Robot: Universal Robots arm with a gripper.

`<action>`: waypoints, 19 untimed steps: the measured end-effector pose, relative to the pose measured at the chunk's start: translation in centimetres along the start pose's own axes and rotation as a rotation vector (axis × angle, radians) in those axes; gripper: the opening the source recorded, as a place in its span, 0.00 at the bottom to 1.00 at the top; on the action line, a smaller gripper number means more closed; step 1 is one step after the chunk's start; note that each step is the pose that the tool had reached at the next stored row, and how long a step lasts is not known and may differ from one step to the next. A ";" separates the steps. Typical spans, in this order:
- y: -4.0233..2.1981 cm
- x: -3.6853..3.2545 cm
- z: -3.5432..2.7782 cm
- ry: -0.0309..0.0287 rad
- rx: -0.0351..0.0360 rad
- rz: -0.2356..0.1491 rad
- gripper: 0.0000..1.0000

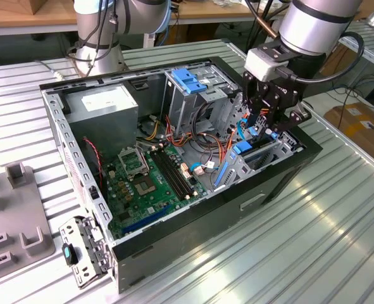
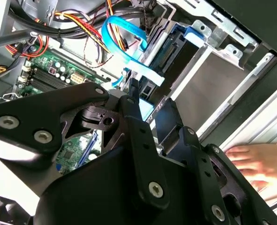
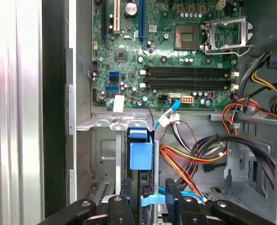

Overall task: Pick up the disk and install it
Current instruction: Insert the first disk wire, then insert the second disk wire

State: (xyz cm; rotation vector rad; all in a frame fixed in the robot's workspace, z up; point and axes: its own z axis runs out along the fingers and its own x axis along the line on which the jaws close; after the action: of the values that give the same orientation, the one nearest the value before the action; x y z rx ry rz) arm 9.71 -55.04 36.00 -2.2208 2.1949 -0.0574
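The hand [image 1: 267,130] is hanging over the drive bay at the computer case's [image 1: 193,247] end toward the exterior view's right. The first wrist view is showing the disk [image 3: 140,151] standing on edge in that bay, right at the hand; whether the hand is gripping it, I cannot tell. The second wrist view is catching a person's fingers [image 2: 253,161] on the counter [image 2: 274,124] beside the case.

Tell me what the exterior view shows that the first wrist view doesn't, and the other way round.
Exterior view: the robot arm above the open case, and a grey fixture at the exterior view's left. First wrist view: two small blue ports, seen close. Both: the green motherboard, its processor socket, and the pincer at the blue end of the disk.
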 end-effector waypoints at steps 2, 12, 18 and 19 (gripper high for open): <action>-0.01 0.00 0.00 -0.0001 -0.0003 0.000 0.42; -2.72 0.04 0.11 -0.0002 -0.0144 0.000 0.42; -4.06 0.07 0.17 -0.0003 -0.0232 0.002 0.42; -4.21 0.09 0.18 -0.0003 -0.0232 0.002 0.42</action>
State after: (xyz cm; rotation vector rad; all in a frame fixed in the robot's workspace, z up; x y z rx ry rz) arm 13.93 -55.08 35.99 -2.2299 2.2093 -0.0317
